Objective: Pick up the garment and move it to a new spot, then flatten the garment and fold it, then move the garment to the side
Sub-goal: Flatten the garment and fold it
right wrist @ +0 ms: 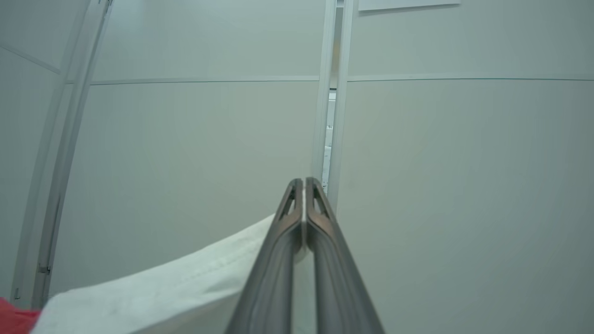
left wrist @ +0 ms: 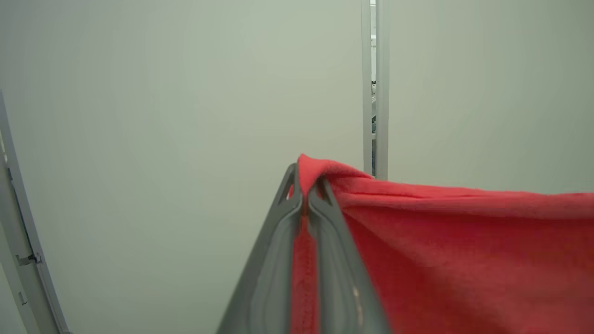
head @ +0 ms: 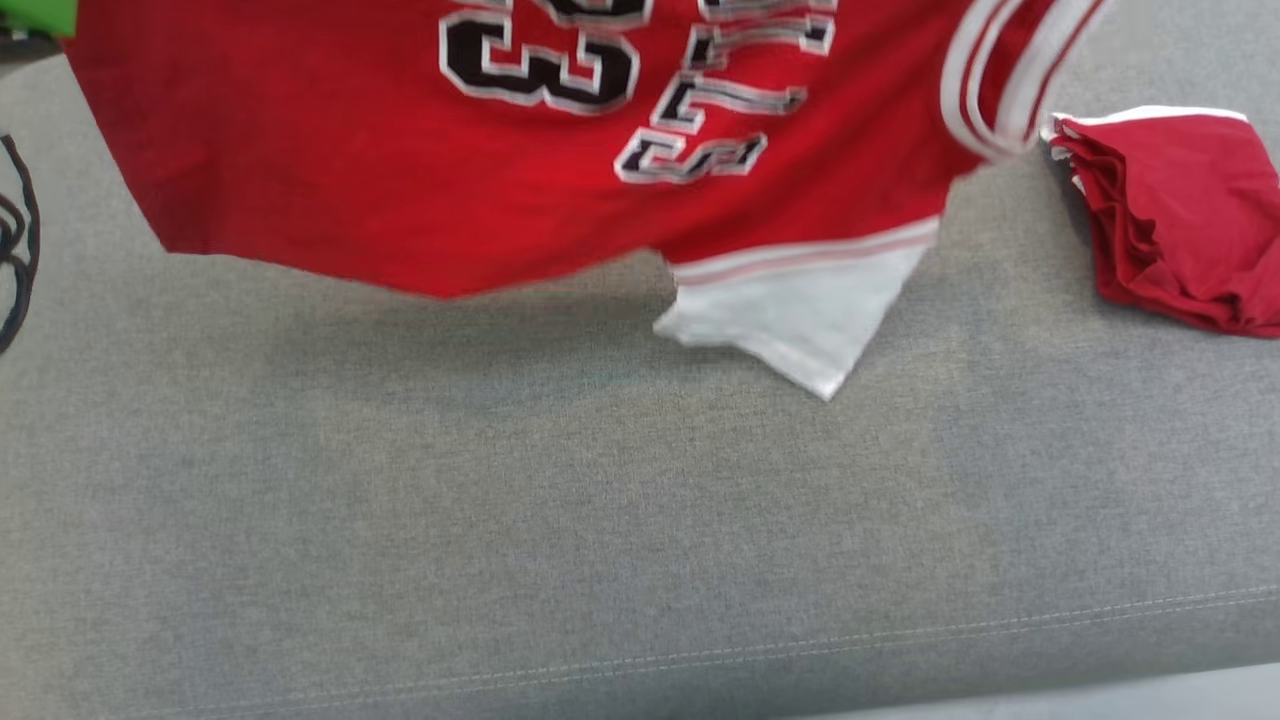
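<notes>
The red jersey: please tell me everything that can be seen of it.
The red jersey is soft knit cloth with black figures outlined in white, white-striped trim at a sleeve opening and a white panel at one corner. It hangs spread over the grey upholstered surface, where it casts a shadow; whether the white corner touches is unclear. The left gripper is shut on a red edge, the right gripper on a white edge.

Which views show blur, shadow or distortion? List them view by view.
Head view: jersey slightly motion-blurred, soft shadow on the grey surface beneath. Left wrist view: left tool close and soft-focused. Right wrist view: wall frame bows from the wide lens.
</notes>
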Robot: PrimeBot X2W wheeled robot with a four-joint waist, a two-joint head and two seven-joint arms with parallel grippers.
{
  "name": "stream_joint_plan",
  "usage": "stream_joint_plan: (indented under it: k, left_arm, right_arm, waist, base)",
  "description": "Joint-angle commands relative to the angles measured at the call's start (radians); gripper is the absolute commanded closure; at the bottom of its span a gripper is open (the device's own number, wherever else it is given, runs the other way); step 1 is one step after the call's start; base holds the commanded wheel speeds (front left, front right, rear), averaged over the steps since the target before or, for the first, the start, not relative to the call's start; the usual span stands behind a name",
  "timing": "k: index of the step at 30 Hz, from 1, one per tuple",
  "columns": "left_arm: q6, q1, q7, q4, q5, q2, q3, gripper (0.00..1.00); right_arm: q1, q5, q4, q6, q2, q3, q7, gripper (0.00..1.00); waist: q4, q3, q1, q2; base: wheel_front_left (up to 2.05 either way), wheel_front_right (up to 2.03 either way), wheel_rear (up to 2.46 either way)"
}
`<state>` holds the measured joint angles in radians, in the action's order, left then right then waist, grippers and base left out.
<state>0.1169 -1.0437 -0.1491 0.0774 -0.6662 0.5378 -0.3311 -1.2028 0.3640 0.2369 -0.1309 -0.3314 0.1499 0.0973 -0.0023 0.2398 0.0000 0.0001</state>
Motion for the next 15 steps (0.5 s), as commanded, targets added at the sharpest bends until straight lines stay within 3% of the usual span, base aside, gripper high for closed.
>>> stream_joint_plan:
  k: [1,9,15]
  left_arm:
    - [-0.008,-0.035,0.020,0.031,0.002,-0.018,0.001,1.00]
    - [-0.074,-0.202,0.149,0.341,0.004,-0.089,0.003,1.00]
    - [-0.123,-0.314,0.253,0.513,0.006,-0.116,0.016,1.00]
  right_arm:
    - [-0.041,-0.014,0.039,0.000,-0.003,0.007,0.019,1.00]
    - [-0.278,-0.035,0.336,0.001,0.051,0.026,0.145,1.00]
    - [-0.404,-0.088,0.468,0.001,0.086,0.001,0.168,1.00]
  waist:
    - [-0.003,0.026,0.0000,-0.0001]
    - [-0.014,0.094,0.0000,-0.0001]
    - [-0.020,0.165,0.0000,-0.0001]
  base:
    - [0.00,0.00,0.00]
    - [0.00,0.00,0.00]
    - [0.00,0.00,0.00]
